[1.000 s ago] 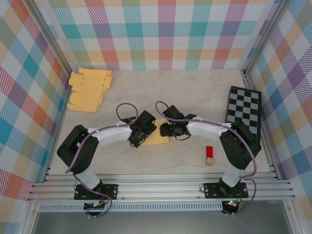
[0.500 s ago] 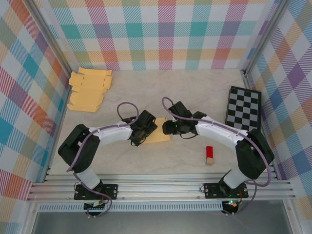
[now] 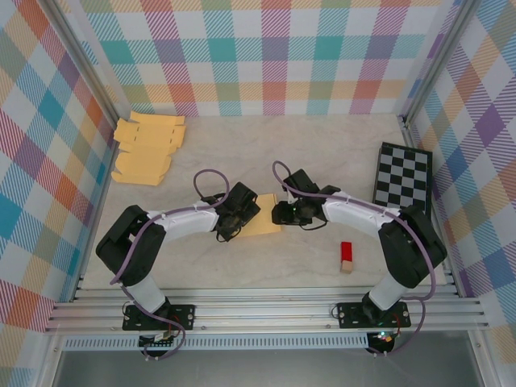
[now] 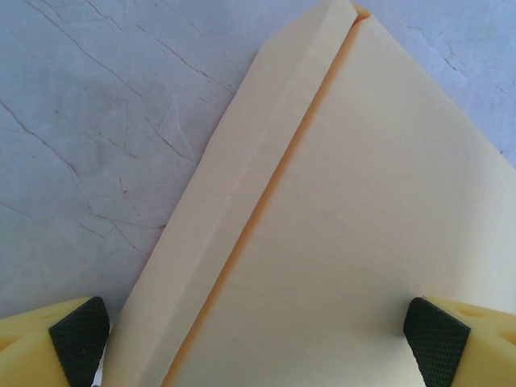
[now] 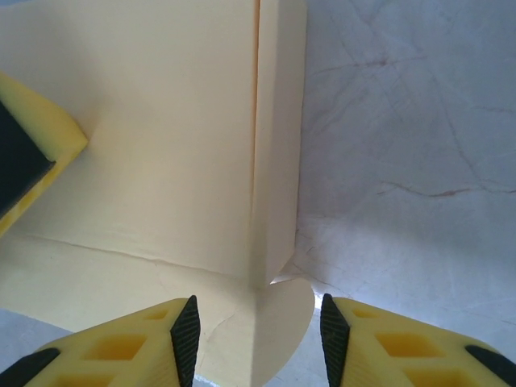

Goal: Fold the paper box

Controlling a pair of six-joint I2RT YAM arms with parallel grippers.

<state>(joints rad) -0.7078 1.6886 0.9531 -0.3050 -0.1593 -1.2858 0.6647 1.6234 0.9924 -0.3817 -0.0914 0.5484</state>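
A small red block (image 3: 347, 256) sits nearest the arm bases, well apart from the work. Just beyond it, mid-table, the paper box (image 3: 263, 219) sits mostly folded up on the table (image 3: 322, 149), with both arms meeting over it from either side.

The step in hand looks like a late one: closing the end flap. In the right wrist view a long narrow side wall already stands along the box's edge, and a rounded tab (image 5: 278, 318) juts out at its near end. The next move probably calls for the right gripper (image 5: 260, 330) to close on the end flap or tab and fold it along the crease while the left gripper (image 4: 258, 348) holds the box still so that it does not slide.

The right gripper's jaws stand partly open, one either side of the tab, with a gap showing on both sides; it has hold of nothing. The left gripper is spread wide across the box, one pad on the top panel and the other at its edge, pressing or hovering rather than pinching.

Farther back lie a checkerboard (image 3: 403, 181) on the right and a stack of flat box blanks (image 3: 147, 149) on the left.
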